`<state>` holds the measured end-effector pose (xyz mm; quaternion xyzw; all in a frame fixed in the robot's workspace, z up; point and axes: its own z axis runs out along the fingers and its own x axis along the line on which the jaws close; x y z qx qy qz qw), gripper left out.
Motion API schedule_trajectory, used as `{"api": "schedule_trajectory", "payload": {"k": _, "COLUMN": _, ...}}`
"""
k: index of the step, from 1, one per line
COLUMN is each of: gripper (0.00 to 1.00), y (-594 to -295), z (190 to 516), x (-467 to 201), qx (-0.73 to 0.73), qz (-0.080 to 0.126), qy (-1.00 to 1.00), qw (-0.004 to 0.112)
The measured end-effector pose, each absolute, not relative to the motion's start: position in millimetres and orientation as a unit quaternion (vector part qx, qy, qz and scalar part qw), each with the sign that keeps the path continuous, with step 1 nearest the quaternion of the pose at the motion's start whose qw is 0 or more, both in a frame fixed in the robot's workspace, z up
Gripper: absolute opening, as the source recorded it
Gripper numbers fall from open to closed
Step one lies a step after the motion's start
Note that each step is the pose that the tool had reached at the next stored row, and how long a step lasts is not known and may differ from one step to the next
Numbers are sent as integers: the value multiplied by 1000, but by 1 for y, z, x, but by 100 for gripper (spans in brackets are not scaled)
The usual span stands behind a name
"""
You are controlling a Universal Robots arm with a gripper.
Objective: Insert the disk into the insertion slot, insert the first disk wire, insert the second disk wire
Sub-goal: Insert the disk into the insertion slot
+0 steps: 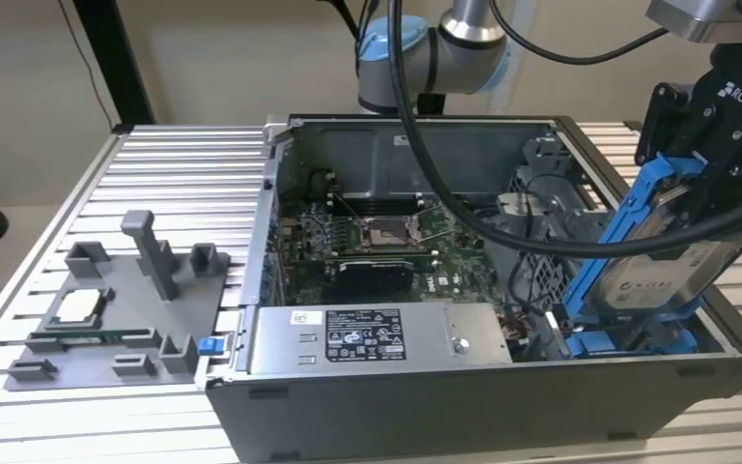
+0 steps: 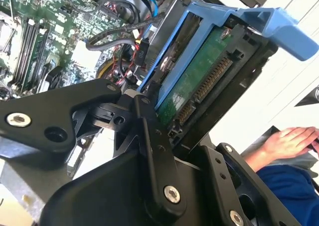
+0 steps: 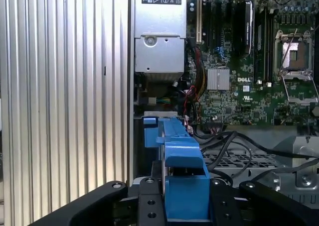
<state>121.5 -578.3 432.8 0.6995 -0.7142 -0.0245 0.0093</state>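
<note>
My gripper (image 1: 703, 198) is shut on the disk (image 1: 656, 277), a silver drive in a bright blue carrier frame (image 1: 618, 227). In the exterior view the disk hangs steeply tilted over the open computer case's right end. Its lower end reaches the insertion slot (image 1: 629, 340), a grey bay with blue tabs at the case's near right corner. In the second wrist view the disk's green circuit board (image 2: 199, 79) and connector face the camera between the black fingers (image 2: 149, 111). In the first wrist view the blue carrier (image 3: 182, 171) runs out from the gripper (image 3: 184, 202) toward the case wall.
The grey power-supply box (image 1: 371, 338) lies along the case's near wall, next to the slot. The motherboard (image 1: 371, 249) and loose black cables (image 1: 526, 224) fill the case. A grey fixture tray (image 1: 113, 319) sits on the slatted table (image 1: 165, 164). A person's hand (image 2: 294, 139) rests beyond the case.
</note>
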Motion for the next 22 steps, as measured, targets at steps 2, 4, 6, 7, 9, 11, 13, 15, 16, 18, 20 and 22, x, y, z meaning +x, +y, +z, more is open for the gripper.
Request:
{"api": "schedule_trajectory", "payload": {"k": 2, "gripper": 0, "y": -578, "z": 431, "x": 122, "qx": 699, "qz": -26, "qy": -714, "qw": 8}}
{"api": "schedule_trajectory", "payload": {"k": 4, "gripper": 0, "y": -578, "z": 429, "x": 122, "qx": 700, "qz": -28, "qy": -714, "qw": 6}}
{"api": "schedule_trajectory", "payload": {"k": 6, "gripper": 0, "y": -578, "z": 427, "x": 122, "qx": 700, "qz": -30, "qy": -714, "qw": 4}}
{"api": "schedule_trajectory", "payload": {"k": 7, "gripper": 0, "y": -578, "z": 426, "x": 123, "qx": 700, "qz": -30, "qy": -714, "qw": 4}}
{"api": "schedule_trajectory", "payload": {"k": 9, "gripper": 0, "y": -578, "z": 424, "x": 123, "qx": 700, "qz": -31, "qy": -714, "qw": 3}}
{"api": "schedule_trajectory", "payload": {"k": 11, "gripper": 0, "y": -578, "z": 422, "x": 124, "qx": 700, "qz": -32, "qy": -714, "qw": 2}}
{"api": "schedule_trajectory", "payload": {"k": 13, "gripper": 0, "y": -578, "z": 421, "x": 124, "qx": 700, "qz": -32, "qy": -714, "qw": 2}}
{"api": "schedule_trajectory", "payload": {"k": 15, "gripper": 0, "y": -578, "z": 419, "x": 124, "qx": 700, "qz": -33, "qy": -714, "qw": 1}}
{"api": "schedule_trajectory", "payload": {"k": 16, "gripper": 0, "y": -578, "z": 417, "x": 124, "qx": 700, "qz": -33, "qy": -714, "qw": 1}}
{"api": "schedule_trajectory", "payload": {"k": 18, "gripper": 0, "y": -578, "z": 415, "x": 124, "qx": 700, "qz": -34, "qy": -714, "qw": 0}}
{"api": "schedule_trajectory", "payload": {"k": 20, "gripper": 0, "y": -578, "z": 412, "x": 124, "qx": 700, "qz": -35, "qy": -714, "qw": -1}}
{"api": "schedule_trajectory", "payload": {"k": 22, "gripper": 0, "y": -578, "z": 411, "x": 124, "qx": 700, "qz": -35, "qy": -714, "qw": -1}}
